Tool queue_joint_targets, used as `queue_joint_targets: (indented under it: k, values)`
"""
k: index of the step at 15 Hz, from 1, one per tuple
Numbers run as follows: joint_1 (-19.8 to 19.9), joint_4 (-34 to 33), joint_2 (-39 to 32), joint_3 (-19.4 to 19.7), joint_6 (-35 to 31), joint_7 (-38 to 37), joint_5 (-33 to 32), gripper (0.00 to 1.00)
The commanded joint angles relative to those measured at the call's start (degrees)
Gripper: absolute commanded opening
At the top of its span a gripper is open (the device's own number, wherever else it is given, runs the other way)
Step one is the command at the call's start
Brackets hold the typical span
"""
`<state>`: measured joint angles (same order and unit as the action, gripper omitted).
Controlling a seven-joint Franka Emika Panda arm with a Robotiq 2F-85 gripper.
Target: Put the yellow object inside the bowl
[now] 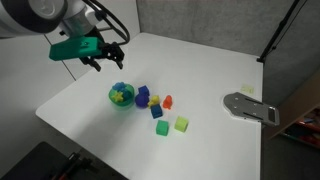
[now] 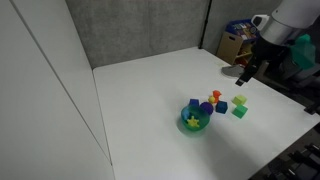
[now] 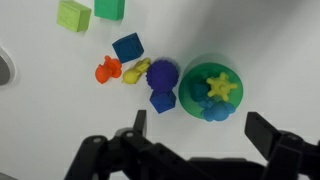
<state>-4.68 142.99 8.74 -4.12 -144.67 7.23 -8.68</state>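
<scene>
My tool [image 3: 198, 128] hangs spread and empty, its base cut off at the frame's bottom. Above it, the bowl [image 3: 188, 85] holds blurry shapes. The yellow object [image 3: 137, 72] lies left of it on the surface [image 3: 40, 120], between an orange piece [image 3: 107, 71] and a purple ball [image 3: 162, 75].

arm [image 1: 35, 15]: white-grey; wrist mount [image 1: 75, 48]: teal; pincer [image 1: 108, 62]: black; cables [image 1: 108, 22]: black
</scene>
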Motion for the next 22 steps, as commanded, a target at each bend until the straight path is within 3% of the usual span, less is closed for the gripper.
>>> queue_joint_targets:
  k: [1,4,14,22]
  values:
    - [2.3,-5.4,-7.6,-0.5,-1.3,-8.2,-7.3,1.0]
    - [2.7,-9.1,-12.6,0.8,-1.1,-12.5,-10.0,1.0]
    - [1.0,-21.2,-28.1,4.3,0.1,-15.4,-8.2,1.0]
    - [1.2,-30.2,-38.1,4.9,3.9,-14.5,-2.2,1.0]
